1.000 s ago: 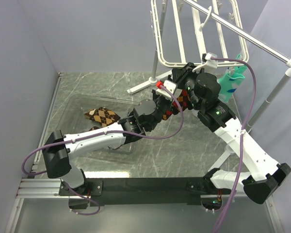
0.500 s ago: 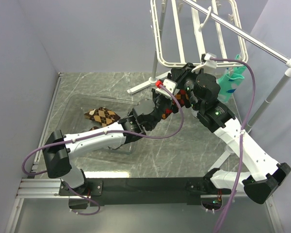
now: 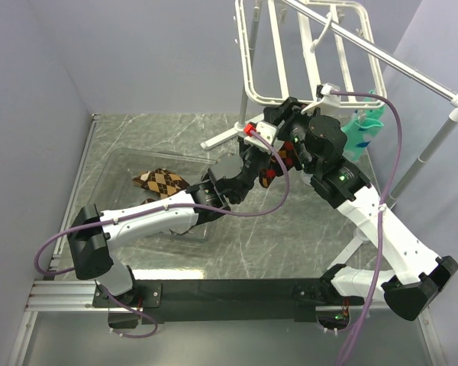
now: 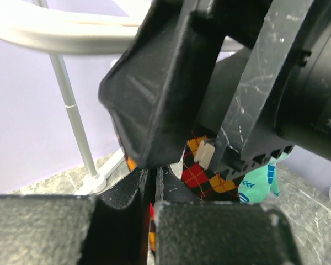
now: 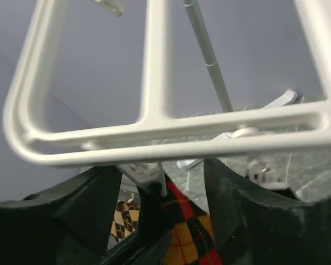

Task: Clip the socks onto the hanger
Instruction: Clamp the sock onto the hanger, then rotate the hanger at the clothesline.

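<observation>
The white hanger (image 3: 305,53) hangs from a silver pole, and its rim (image 5: 154,132) crosses the right wrist view. My left gripper (image 4: 154,176) is shut on a red, black and orange argyle sock (image 4: 201,171), lifted up under the hanger's near rim (image 3: 278,162). The sock's top edge (image 5: 187,232) meets a small white clip (image 5: 149,174). My right gripper (image 5: 165,193) stands open on either side of that clip, its fingers (image 5: 94,204) apart from it. A mint-green sock (image 3: 362,130) hangs at the hanger's right side. A brown argyle sock (image 3: 160,181) lies on the table.
The silver pole (image 3: 397,65) and its stand legs (image 3: 229,133) sit behind and to the right of the arms. A clear shallow tray (image 3: 122,164) holds the brown sock at the left. Grey walls close in the table on the left and at the back.
My right gripper's jaws have spread apart from the clip. The left gripper has shifted slightly up. The left gripper stays shut on the sock.
</observation>
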Controlling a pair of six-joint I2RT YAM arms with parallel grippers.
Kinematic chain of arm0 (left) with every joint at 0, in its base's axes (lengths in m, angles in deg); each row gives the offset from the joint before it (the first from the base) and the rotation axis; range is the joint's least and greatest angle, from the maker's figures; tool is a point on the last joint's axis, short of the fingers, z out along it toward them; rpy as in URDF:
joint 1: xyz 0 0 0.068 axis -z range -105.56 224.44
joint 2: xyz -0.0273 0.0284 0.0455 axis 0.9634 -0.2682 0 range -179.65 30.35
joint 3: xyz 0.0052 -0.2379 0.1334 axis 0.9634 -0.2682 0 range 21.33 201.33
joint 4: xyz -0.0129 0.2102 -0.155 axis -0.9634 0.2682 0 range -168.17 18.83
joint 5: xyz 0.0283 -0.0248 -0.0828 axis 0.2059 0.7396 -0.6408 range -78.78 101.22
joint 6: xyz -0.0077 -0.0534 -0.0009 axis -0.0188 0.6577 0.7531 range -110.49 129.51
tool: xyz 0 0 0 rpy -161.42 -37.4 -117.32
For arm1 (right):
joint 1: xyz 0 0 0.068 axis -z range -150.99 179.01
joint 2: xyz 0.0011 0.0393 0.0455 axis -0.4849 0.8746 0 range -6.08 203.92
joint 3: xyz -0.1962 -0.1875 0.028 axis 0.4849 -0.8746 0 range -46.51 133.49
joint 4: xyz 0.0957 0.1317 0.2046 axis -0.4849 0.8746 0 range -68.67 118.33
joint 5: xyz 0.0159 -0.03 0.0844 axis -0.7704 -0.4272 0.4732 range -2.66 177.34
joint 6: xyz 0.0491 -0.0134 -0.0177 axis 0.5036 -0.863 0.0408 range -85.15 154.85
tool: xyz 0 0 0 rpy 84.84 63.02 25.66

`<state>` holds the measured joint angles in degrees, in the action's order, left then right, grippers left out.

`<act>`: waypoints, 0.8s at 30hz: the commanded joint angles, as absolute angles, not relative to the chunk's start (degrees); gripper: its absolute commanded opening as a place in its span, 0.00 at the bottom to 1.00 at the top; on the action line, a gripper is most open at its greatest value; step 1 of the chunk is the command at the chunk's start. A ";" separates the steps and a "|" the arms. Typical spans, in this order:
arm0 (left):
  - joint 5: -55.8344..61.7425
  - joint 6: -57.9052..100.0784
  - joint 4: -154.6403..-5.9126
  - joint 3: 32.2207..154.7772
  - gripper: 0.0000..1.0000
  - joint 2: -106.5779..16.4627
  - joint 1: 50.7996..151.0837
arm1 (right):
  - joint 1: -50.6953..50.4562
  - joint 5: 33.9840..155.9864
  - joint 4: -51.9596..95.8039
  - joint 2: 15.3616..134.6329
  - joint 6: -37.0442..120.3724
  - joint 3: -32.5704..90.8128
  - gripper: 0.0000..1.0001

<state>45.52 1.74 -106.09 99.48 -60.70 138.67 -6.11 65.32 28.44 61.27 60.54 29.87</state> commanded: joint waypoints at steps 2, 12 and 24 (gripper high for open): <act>46.64 2.65 -106.83 99.91 0.01 -59.66 138.87 | -5.97 64.84 28.09 59.75 60.42 31.97 0.76; 47.08 5.20 -104.19 95.78 0.00 -56.67 138.34 | -5.97 65.02 28.27 57.81 61.13 30.83 0.88; 41.72 8.36 -102.08 91.64 0.09 -51.04 137.55 | -5.89 65.20 26.34 52.89 60.60 27.23 0.88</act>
<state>44.47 6.74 -102.69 92.29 -53.68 137.75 -6.11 66.37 30.52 55.02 60.54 27.90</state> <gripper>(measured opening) 0.080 0.882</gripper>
